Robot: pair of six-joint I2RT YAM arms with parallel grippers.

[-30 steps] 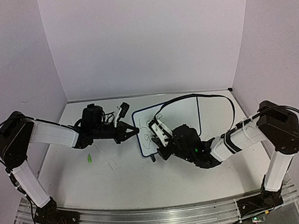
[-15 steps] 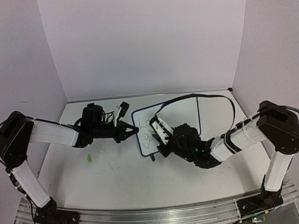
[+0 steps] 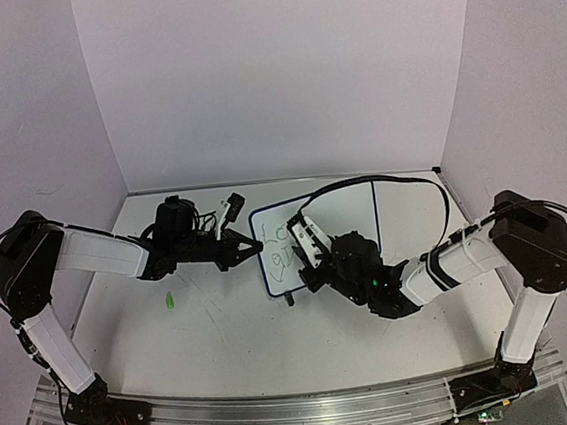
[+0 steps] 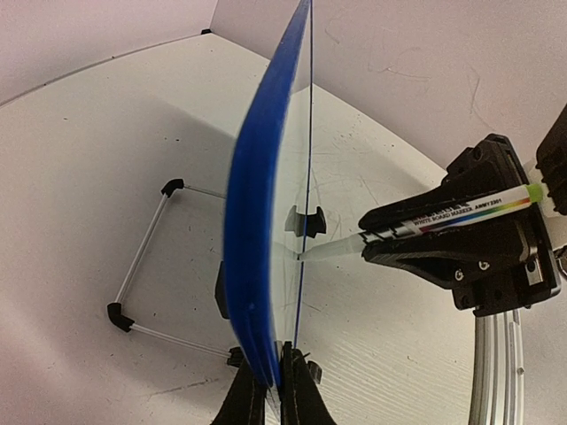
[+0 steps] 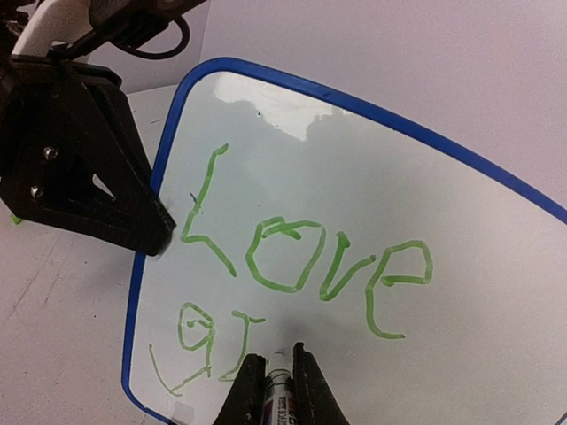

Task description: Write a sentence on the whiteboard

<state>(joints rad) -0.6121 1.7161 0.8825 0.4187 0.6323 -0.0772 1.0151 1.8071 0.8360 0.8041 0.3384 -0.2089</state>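
**A:** What has moved in the last second?

**B:** In the top view the right jaws have slid a little along the whiteboard [image 3: 349, 216], away from the left jaws. More green ink now shows between the 2 of them.

**A:** Meaning what for the task?

**B:** I judge the writing about midway. The sentence [image 5: 301, 257] has "Love" on line 1. Line 2 has only about 2 letters, ending just left of the right jaws.

**A:** And the grips?

**B:** The right jaws are clamped on the marker [image 5: 278, 391], with its tip just ahead of them. The left jaws are pinched on the board's blue rim, steadying it over the surface [image 3: 224, 329].

**A:** What does each view add?

**B:** Only the right wrist view makes the letters legible. The left wrist view sees the board edge-on, so no letters. It does show the tip apparently touching the face, and a wire stand [image 4: 146, 257] on the board's far side from the marker.
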